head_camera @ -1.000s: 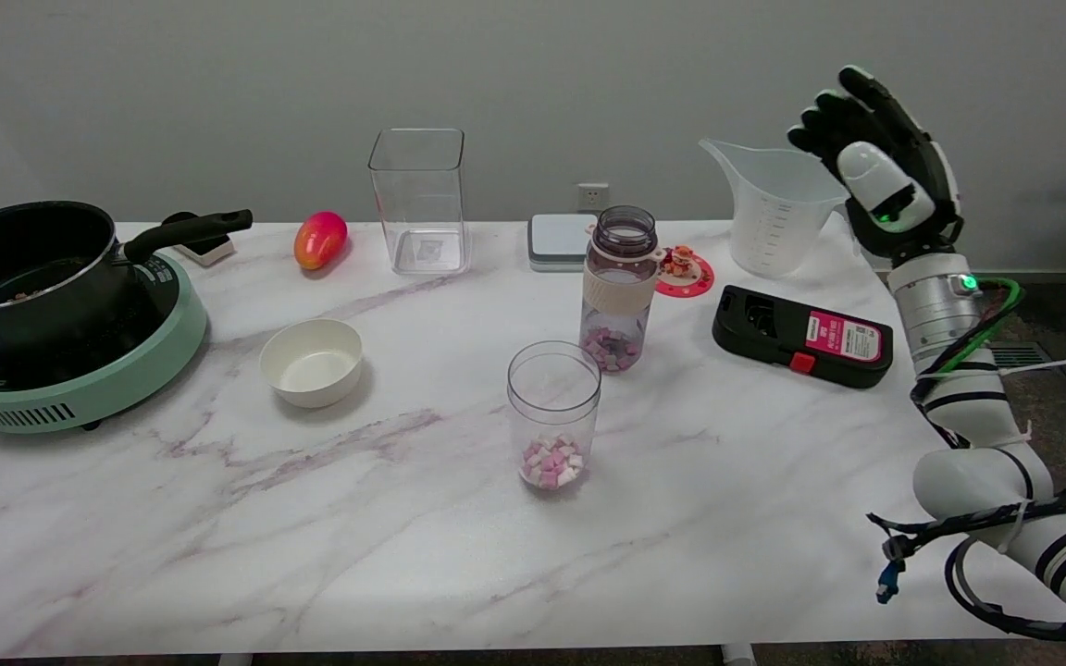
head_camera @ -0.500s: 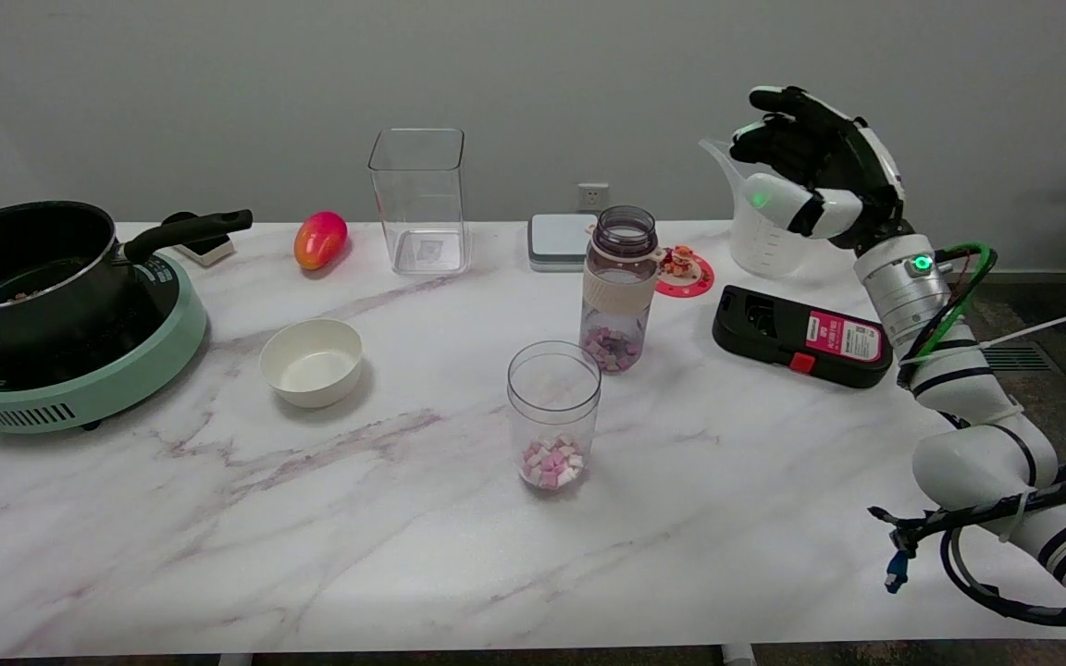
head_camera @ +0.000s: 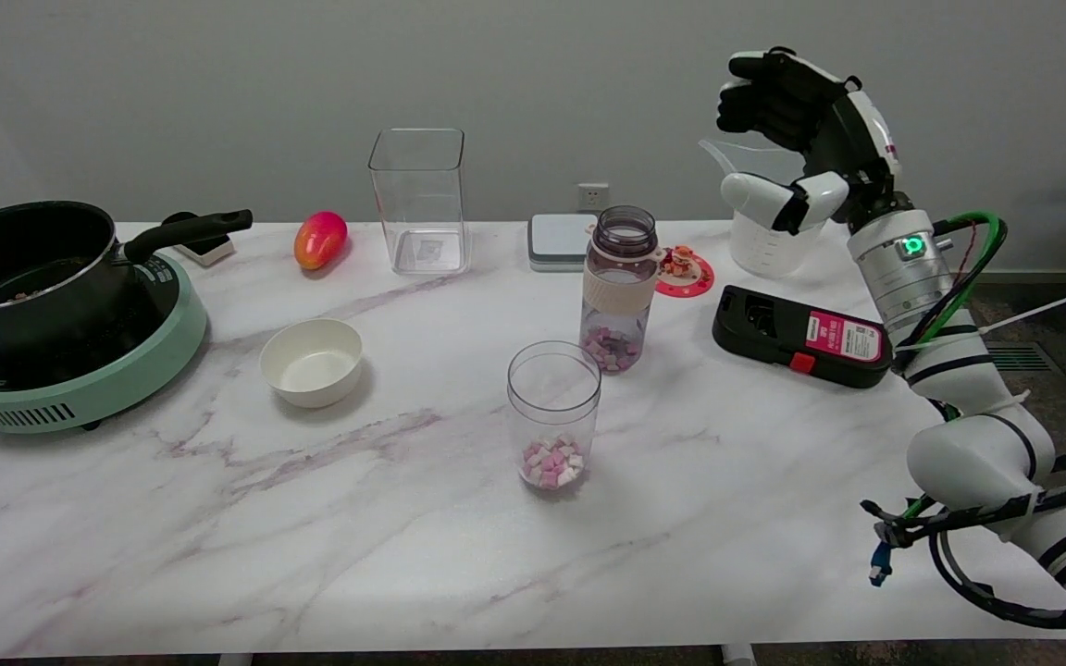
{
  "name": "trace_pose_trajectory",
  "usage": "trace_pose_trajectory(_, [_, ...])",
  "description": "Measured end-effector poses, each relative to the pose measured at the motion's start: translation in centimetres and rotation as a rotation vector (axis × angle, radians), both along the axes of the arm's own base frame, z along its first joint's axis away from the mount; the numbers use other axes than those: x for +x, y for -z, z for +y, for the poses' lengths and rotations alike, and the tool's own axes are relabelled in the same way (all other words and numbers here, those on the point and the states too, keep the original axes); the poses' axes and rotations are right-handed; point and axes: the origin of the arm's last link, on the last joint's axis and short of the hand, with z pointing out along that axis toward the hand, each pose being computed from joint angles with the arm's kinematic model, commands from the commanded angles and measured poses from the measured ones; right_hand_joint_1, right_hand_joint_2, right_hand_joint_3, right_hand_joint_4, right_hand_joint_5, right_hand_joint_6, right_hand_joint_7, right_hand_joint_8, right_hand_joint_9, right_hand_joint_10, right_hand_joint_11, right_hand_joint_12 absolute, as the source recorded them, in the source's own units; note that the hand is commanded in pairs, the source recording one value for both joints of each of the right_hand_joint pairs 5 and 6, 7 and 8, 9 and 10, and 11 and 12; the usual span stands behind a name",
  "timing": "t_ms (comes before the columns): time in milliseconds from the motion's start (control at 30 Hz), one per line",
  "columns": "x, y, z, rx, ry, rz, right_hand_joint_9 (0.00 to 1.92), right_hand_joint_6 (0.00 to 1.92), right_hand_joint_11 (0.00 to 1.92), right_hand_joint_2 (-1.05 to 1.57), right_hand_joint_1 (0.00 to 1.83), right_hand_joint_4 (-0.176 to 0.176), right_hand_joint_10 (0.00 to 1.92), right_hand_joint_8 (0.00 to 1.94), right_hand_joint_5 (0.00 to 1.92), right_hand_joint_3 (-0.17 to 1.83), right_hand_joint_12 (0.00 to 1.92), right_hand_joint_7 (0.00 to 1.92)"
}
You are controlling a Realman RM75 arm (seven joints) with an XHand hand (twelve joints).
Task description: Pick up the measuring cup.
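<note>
At the table's far right, measuring cup (head_camera: 767,239) stands partly behind right hand (head_camera: 806,139), fingers (head_camera: 755,88) spread above its rim, holding nothing.

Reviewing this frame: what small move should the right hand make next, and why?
Probably lower and close around the measuring cup. The right hand hovers open at its rim, fingers above and thumb in front, gripping nothing, and the cup stands on the table.
</note>
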Motion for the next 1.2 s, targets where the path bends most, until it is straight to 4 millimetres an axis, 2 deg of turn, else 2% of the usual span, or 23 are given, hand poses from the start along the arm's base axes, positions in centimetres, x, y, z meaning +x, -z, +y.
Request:
trace_pose_trajectory(233, [0.9, 1.4, 1.2, 0.013, -0.031, 0.014, 0.63, 0.53, 0.63, -0.23, 1.21, 0.0, 0.63, 0.56, 0.53, 1.11, 0.63, 0.56])
trace_pose_trajectory(533, [0.2, 3.5, 2.6, 0.042, -0.013, 0.015, 0.65, 0.49, 0.65, -0.13, 1.17, 0.0, 0.65, 0.57, 0.49, 1.01, 0.65, 0.57])
trace_pose_trajectory(633, [-0.4, 4.1, 3.0, 0.046, 0.005, 0.024, 0.65, 0.51, 0.66, -0.09, 1.18, 0.0, 0.65, 0.59, 0.51, 1.02, 0.66, 0.59])
trace_pose_trajectory(767, [-1.4, 4.8, 3.7, 0.042, 0.026, 0.035, 0.66, 0.56, 0.66, 0.02, 1.18, 0.0, 0.66, 0.73, 0.56, 0.95, 0.66, 0.73])
trace_pose_trajectory(1200, [-5.4, 7.0, 6.9, 0.027, 0.081, 0.015, 0.7, 0.61, 0.7, 0.04, 1.17, 0.0, 0.7, 0.8, 0.61, 1.07, 0.7, 0.8])
